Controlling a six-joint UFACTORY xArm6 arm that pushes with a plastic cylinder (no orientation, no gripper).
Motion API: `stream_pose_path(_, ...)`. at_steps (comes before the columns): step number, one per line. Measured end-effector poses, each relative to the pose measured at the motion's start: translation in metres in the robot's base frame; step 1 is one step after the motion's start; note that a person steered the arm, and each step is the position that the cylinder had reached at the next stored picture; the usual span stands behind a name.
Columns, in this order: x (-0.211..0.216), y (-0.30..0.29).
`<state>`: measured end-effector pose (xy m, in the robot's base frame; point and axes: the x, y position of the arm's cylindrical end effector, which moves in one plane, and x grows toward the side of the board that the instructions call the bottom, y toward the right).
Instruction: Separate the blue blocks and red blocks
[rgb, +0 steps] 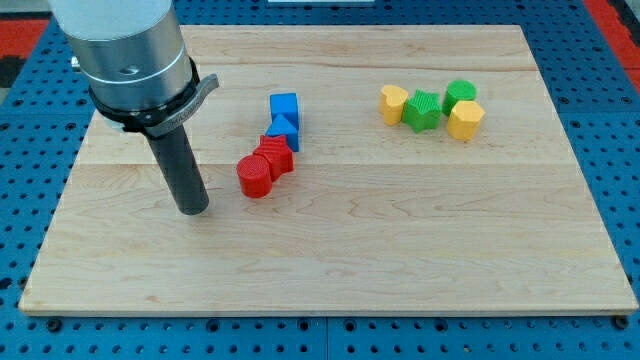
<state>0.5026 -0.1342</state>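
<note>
Near the board's middle, toward the view's left, you are looking at the task's cluster. A blue cube (284, 106) is sitting at its upper end, and a second blue block (285, 130), probably a wedge though its shape is hard to read here, is lying just below, touching it. Pressing against that lower blue block from the view's lower left, a red block (275, 154) of unclear shape is leaning into a red cylinder (255, 176), so the four pieces are forming one slanting chain with blue and red in contact.

My tip (193, 211) is resting on the wooden board (400, 240) to the view's left of the red cylinder, near it but apart; bare wood is showing between them. The rod is carrying nothing and touching no block.

Well apart, toward the view's upper right, you are seeing a second cluster: a yellow heart-like block (392, 103), a green star-like block (422, 110) beside it, a green cylinder (460, 95) above, and a yellow hexagonal block (465, 120) at the end. The blue pegboard surface (600, 80) is surrounding the board.
</note>
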Motion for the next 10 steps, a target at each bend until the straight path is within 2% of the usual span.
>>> stream_pose_path(2, -0.001, 0.113)
stream_pose_path(3, -0.035, 0.128)
stream_pose_path(4, -0.072, 0.117)
stream_pose_path(5, -0.107, 0.068)
stream_pose_path(6, -0.104, 0.028)
stream_pose_path(7, -0.085, 0.030)
stream_pose_path(10, -0.021, 0.104)
